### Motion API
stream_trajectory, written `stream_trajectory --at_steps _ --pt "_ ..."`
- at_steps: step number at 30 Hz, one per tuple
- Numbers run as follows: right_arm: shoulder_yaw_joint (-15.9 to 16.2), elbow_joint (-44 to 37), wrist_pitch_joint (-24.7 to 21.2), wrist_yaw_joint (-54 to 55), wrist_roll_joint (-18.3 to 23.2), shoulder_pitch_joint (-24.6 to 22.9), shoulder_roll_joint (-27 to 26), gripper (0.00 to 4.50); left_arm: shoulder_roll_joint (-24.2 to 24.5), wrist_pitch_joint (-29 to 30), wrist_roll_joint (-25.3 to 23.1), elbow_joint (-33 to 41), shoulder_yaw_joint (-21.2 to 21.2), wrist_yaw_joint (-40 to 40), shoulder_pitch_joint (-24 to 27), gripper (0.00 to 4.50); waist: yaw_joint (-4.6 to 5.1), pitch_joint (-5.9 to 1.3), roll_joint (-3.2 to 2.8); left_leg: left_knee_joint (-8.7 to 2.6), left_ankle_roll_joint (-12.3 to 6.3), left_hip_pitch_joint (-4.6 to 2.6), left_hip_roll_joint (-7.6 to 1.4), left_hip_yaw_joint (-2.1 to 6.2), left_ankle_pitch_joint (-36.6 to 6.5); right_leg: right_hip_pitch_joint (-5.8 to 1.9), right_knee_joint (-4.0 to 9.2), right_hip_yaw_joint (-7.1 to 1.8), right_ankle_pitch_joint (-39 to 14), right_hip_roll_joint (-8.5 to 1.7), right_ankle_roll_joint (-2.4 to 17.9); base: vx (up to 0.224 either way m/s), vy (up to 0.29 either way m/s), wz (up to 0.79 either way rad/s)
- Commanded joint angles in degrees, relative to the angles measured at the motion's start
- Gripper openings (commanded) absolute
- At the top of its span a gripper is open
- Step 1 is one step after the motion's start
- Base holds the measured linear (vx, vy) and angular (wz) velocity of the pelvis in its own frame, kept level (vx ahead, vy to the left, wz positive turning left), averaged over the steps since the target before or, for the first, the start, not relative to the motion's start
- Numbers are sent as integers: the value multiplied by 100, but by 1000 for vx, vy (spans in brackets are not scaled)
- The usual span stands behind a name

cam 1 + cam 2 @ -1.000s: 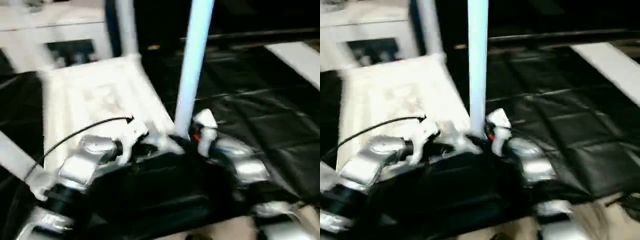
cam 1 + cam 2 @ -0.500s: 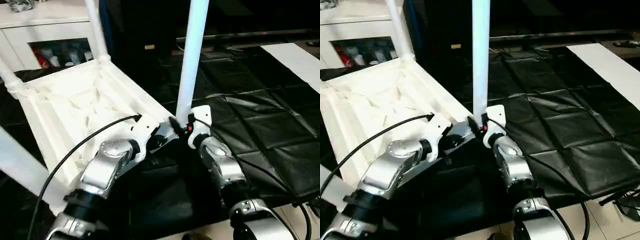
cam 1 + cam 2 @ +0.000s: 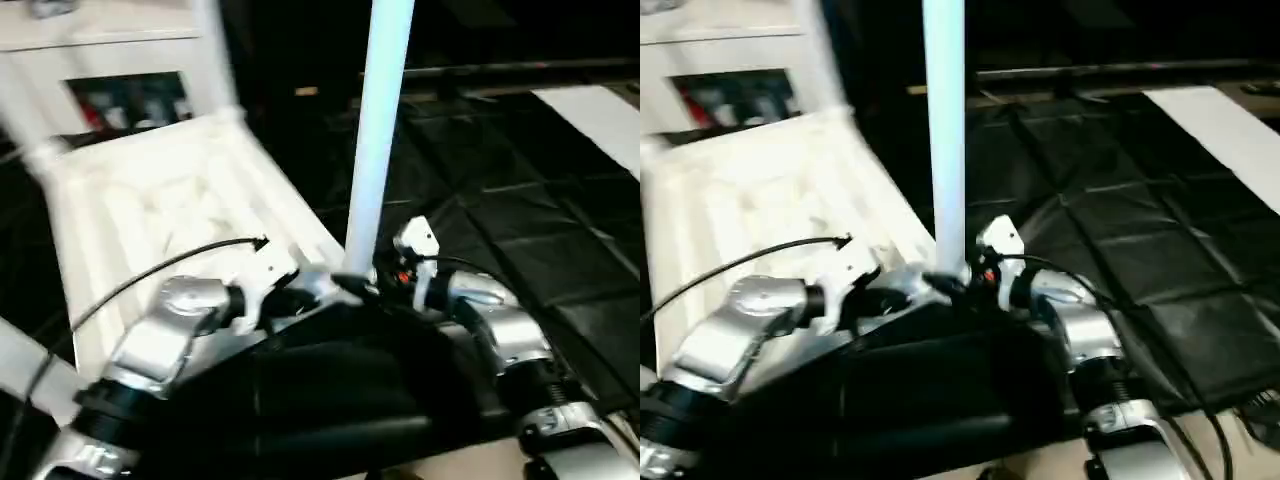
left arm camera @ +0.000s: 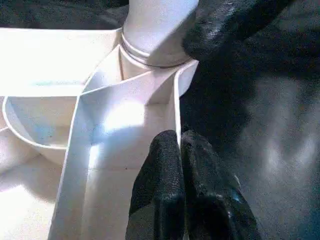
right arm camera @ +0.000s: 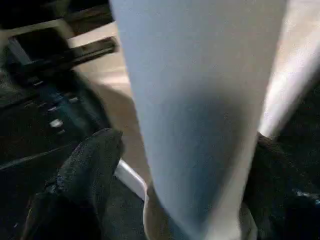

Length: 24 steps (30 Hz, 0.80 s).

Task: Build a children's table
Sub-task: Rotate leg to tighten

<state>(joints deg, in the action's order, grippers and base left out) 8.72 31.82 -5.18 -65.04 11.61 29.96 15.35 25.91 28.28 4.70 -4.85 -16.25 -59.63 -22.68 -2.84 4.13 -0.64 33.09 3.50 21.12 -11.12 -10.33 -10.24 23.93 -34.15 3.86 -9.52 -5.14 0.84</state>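
Both of your grippers sit at the near corner of the upturned table top (image 3: 170,190). Your left gripper (image 4: 179,150) has its fingers pinched together on a thin rib wall just beside the corner socket. Your right gripper (image 5: 185,165) stands with its fingers (image 5: 90,160) spread on either side of the upright leg (image 3: 380,130); whether they touch it, you cannot tell. That leg stands in the socket, over the black mat (image 3: 520,210). Behind the top stands a white cabinet (image 3: 100,60).

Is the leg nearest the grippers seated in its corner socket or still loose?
Seated, it appears. The leg stands upright from the upturned top's near corner, its base inside the round socket. How firmly it sits, cannot tell.
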Motion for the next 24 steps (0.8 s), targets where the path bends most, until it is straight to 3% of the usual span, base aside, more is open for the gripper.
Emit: stream_trajectory --at_steps 1,7,8,10,18,24 --pt "199 -140 -176 -520 78 63 143 365 109 -184 67 24 -169 -368 -57 0 -10 -379 41 -348 -484 -90 -195 3 -1095 -293 355 -246 -1230 -247 1474 0 0 0" --pt "280 -262 -414 -983 148 207 381 365 409 -395 90 -197 -184 -749 -140 0 -61 -403 48 -341 -357 -66 -200 -2 -1133 -312 320 -253 -1255 -265 1393 0 0 0" --pt "330 -261 -425 -1097 125 229 417 340 439 -390 115 -184 -177 -801 -145 0 -65 -410 58 -337 -340 -58 -197 4 -1132 -318 315 -254 -1283 -278 1389 0 0 0" --pt "434 -237 -409 -1252 47 247 480 332 480 -391 146 -171 -165 -851 -156 0 -73 -412 77 -331 -331 -60 -194 -1 -1132 -314 323 -257 -1335 -281 1374 0 0 0" --pt "604 -71 -438 -1327 -101 244 465 261 508 -577 114 -311 -232 -964 -137 0 -111 -461 50 -297 -311 -50 -186 -1 -916 -332 271 -243 -1062 -263 1424 0 0 0" --pt "613 -53 -490 -1182 -75 125 325 214 371 -534 68 -366 -242 -784 -190 0 -133 -451 40 -297 -249 -54 -184 0 -1080 -328 293 -248 -1241 -270 1387 0 0 0"
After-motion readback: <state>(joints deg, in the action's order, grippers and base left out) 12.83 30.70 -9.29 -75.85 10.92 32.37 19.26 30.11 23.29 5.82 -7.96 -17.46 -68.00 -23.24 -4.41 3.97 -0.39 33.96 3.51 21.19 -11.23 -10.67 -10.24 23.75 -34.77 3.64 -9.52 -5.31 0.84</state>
